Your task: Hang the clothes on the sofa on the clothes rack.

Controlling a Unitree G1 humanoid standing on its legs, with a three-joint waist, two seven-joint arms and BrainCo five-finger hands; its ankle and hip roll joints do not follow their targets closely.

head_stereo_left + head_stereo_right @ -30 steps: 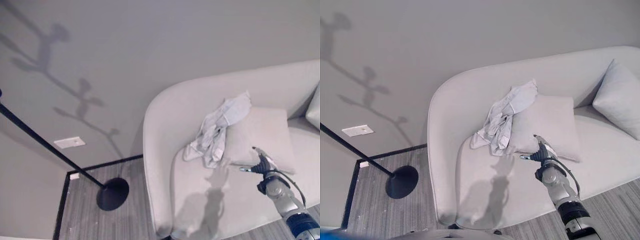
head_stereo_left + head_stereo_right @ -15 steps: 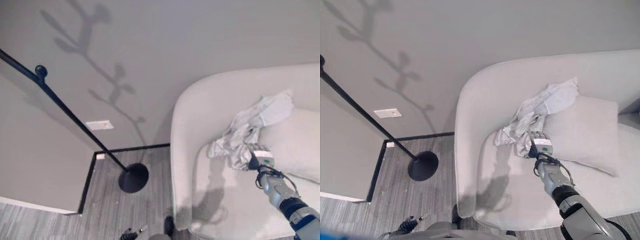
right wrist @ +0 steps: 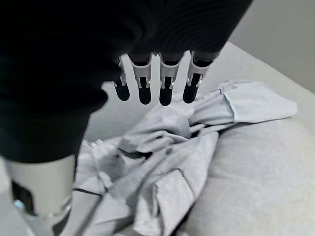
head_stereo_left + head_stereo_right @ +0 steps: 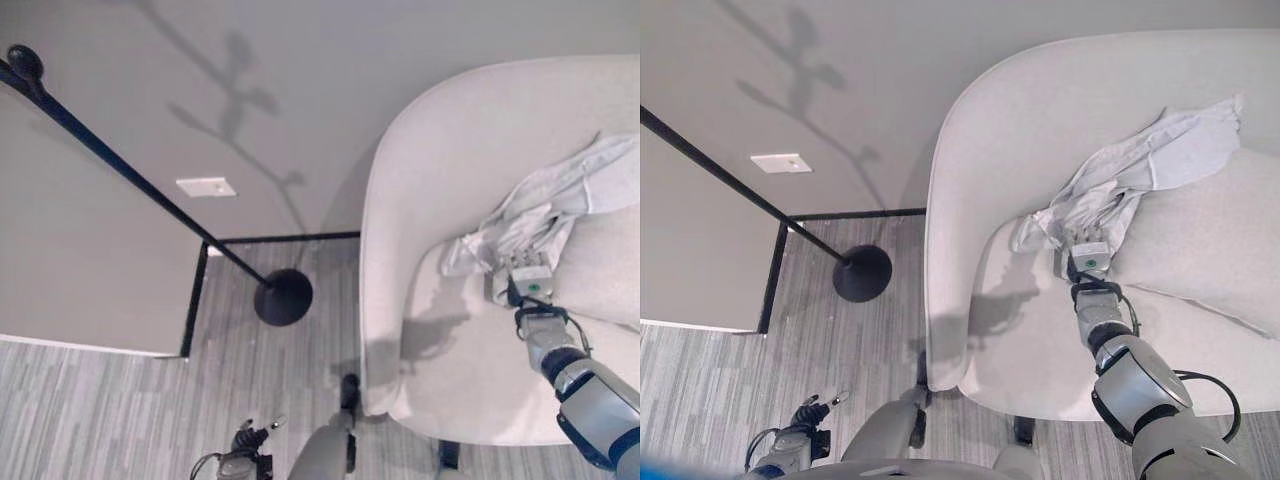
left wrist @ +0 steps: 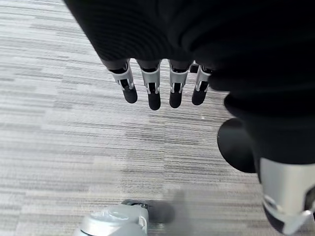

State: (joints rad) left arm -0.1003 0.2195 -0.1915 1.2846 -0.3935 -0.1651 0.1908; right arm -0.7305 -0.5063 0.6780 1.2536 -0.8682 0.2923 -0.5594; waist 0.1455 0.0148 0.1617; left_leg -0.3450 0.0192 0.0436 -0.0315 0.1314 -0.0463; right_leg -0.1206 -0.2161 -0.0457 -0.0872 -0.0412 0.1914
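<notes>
The right hand (image 3: 157,81) has reached the shirt (image 3: 162,162), heaped against the sofa (image 4: 970,150) cushion (image 4: 1210,240). Its fingers hang straight, apparently just above the cloth, so grasping comes next. The left hand (image 5: 162,88) hangs relaxed.

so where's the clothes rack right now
The black clothes rack stands on the floor to the robot's left of the sofa, its round base near the wall, apart from the sofa's arm.

The garment (image 4: 1140,170) is thin, crumpled pale grey cloth. The sofa (image 4: 990,130) wears smooth matt off-white fabric. The rack (image 4: 150,190) looks like matt black metal. The floor (image 4: 120,410) is streaked grey planking.
</notes>
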